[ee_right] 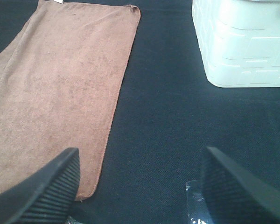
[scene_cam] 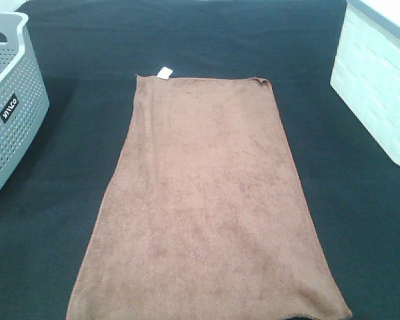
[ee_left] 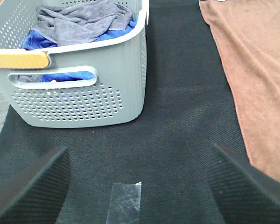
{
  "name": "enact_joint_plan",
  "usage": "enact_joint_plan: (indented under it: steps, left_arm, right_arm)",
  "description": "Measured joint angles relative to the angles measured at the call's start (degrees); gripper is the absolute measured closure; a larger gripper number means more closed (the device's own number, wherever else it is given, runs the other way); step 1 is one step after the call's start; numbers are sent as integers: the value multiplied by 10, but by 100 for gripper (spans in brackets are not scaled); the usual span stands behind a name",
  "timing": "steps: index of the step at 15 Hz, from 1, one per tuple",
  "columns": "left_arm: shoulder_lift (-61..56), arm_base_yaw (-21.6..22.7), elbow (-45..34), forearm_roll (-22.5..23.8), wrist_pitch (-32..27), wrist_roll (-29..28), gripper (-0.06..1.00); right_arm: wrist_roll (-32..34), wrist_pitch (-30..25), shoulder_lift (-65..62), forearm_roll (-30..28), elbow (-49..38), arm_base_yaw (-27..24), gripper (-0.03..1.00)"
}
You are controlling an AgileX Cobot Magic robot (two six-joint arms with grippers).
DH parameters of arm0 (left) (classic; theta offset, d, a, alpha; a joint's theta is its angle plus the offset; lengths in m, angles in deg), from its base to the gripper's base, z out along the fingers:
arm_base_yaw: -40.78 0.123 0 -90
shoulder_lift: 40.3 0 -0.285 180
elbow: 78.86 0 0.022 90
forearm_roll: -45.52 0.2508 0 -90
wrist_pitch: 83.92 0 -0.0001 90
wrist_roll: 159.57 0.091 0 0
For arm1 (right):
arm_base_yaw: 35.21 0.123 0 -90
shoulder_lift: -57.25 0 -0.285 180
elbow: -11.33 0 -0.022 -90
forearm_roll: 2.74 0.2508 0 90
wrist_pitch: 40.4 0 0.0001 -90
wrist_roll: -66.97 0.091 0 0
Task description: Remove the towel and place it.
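Note:
The brown plush towel [scene_cam: 207, 200] lies flat and spread out in the middle of the black tablecloth, with a small white tag [scene_cam: 164, 73] at its far left corner. It also shows in the left wrist view [ee_left: 256, 70] and in the right wrist view [ee_right: 56, 88]. No gripper shows in the exterior high view. My left gripper [ee_left: 140, 184] is open and empty above bare black cloth, beside the towel's left edge. My right gripper [ee_right: 140, 184] is open and empty, with one finger [ee_right: 42, 191] over the towel's near right corner.
A grey perforated basket [scene_cam: 10, 100] stands at the left and holds grey and blue cloths [ee_left: 79, 23]. A white bin [scene_cam: 380, 80] stands at the right. A strip of clear tape [ee_left: 126, 200] lies on the black tablecloth [scene_cam: 60, 200].

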Motion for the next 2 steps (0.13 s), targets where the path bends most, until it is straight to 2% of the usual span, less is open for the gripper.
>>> enact_joint_plan:
  steps: [2]
  left_arm:
    - [0, 0, 0, -1, 0, -14, 18]
  right_arm:
    - [-1, 0, 0, 0, 0, 0, 30]
